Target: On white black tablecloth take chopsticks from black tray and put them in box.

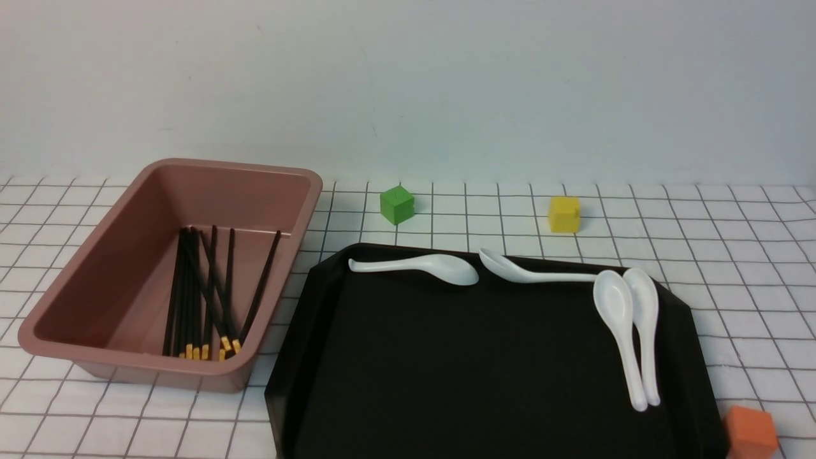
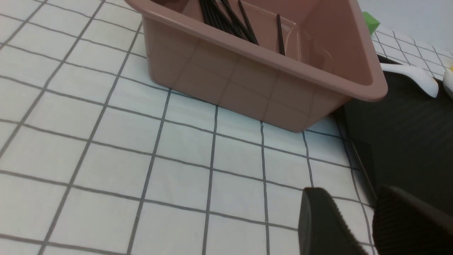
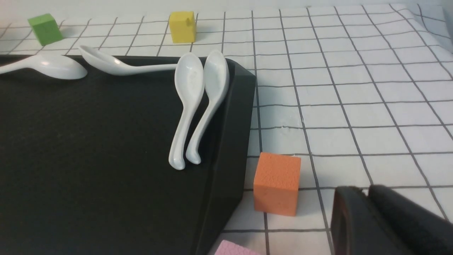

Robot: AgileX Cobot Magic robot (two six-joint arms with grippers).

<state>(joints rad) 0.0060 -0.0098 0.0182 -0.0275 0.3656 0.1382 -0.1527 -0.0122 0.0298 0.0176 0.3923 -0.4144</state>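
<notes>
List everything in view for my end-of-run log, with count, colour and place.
Tablecloth: one, white with black grid, under everything.
Box: one, pinkish-brown, left of tray.
Chopsticks: a bundle, exact count unclear, black with yellow ends, in the box.
Tray: one, black, centre-right.
Spoons: four, white, on the tray's far and right parts.
Green cube: one, behind the tray.
Yellow cube: one, behind the tray.
Orange cube: one, right of tray.
Pink block: one, near tray's front right corner.
Left end effector: black, slightly open, empty.
Right end effector: black, shut, empty.
</notes>
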